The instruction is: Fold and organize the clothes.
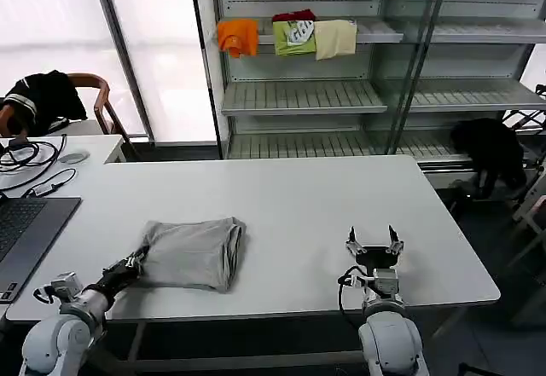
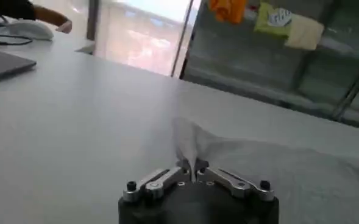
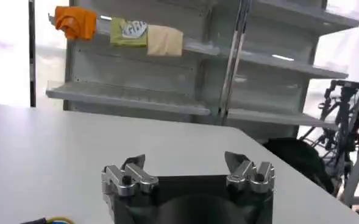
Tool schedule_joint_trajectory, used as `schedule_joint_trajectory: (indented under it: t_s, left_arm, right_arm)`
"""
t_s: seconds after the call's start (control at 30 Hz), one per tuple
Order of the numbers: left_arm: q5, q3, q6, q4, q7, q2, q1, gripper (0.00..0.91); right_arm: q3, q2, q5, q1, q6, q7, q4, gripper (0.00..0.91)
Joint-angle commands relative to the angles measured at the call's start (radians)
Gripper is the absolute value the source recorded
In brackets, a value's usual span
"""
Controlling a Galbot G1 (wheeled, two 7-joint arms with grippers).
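Note:
A light grey shirt lies folded into a rough rectangle on the white table, front left of centre. My left gripper is at the middle of the shirt's left edge, shut on a pinch of its fabric. In the left wrist view the grey cloth rises in a small peak between the closed fingertips of the left gripper. My right gripper stands open over bare table near the front edge, right of the shirt, nothing between its fingers. The right wrist view shows the right gripper with its jaws wide apart.
A laptop and cables sit at the table's left end. Behind stands a metal shelf holding orange, green and cream folded garments. A chair with a black garment is far left.

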Motion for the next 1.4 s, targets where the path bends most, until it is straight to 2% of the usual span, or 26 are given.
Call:
schedule_joint_trajectory:
  t_s: [0.03, 0.23, 0.4, 0.57, 0.67, 0.87, 1.0, 1.07, 1.1, 1.17, 1.23, 1.4]
  left_arm:
    - [0.469, -0.189, -0.172, -0.070, 0.058, 0.072, -0.019, 0.000]
    - [0.640, -0.326, -0.183, -0.112, 0.131, 0.181, -0.067, 0.000]
    - [0.682, -0.345, -0.178, -0.128, 0.155, 0.257, -0.065, 0.010]
    - [0.692, -0.326, -0.149, -0.187, 0.166, 0.278, -0.071, 0.020]
    - [0.711, -0.236, -0.150, -0.247, 0.184, 0.253, -0.039, 0.020]
    - [0.890, 0.163, -0.198, -0.196, 0.216, 0.156, 0.013, 0.020]
    - [0.999, 0.360, -0.181, -0.141, 0.199, -0.004, -0.001, 0.030]
    - [1.000, 0.415, -0.162, -0.148, 0.191, -0.039, -0.016, 0.030]
    - [0.988, 0.461, -0.143, -0.157, 0.173, -0.070, -0.037, 0.030]
    - [0.944, 0.507, -0.114, -0.169, 0.145, -0.084, -0.063, 0.030]
    - [0.813, 0.575, -0.071, -0.183, 0.063, -0.089, -0.107, 0.030]
    - [0.576, 0.651, -0.081, -0.146, -0.121, -0.104, -0.180, 0.030]
  right_arm:
    - [0.002, -0.006, 0.000, -0.001, 0.010, -0.002, -0.013, 0.907]
    - [-0.004, -0.005, 0.000, 0.001, 0.015, -0.005, -0.021, 0.907]
    - [-0.006, -0.004, -0.001, -0.007, 0.025, -0.006, -0.026, 0.907]
    - [-0.003, -0.006, -0.003, -0.019, 0.041, -0.007, -0.037, 0.907]
    - [-0.003, -0.005, -0.002, -0.026, 0.050, -0.006, -0.040, 0.907]
    - [0.004, 0.001, -0.004, -0.052, 0.067, -0.005, -0.033, 0.907]
    - [0.031, -0.009, -0.001, -0.080, 0.081, -0.004, -0.025, 0.907]
    - [0.044, -0.014, -0.001, -0.088, 0.086, -0.003, -0.025, 0.907]
    - [0.053, -0.015, -0.001, -0.093, 0.088, -0.003, -0.024, 0.907]
    - [0.061, -0.016, -0.001, -0.097, 0.090, -0.003, -0.022, 0.907]
    - [0.065, -0.015, -0.002, -0.099, 0.089, -0.002, -0.015, 0.907]
    - [0.060, -0.011, -0.006, -0.095, 0.083, -0.005, 0.004, 0.907]
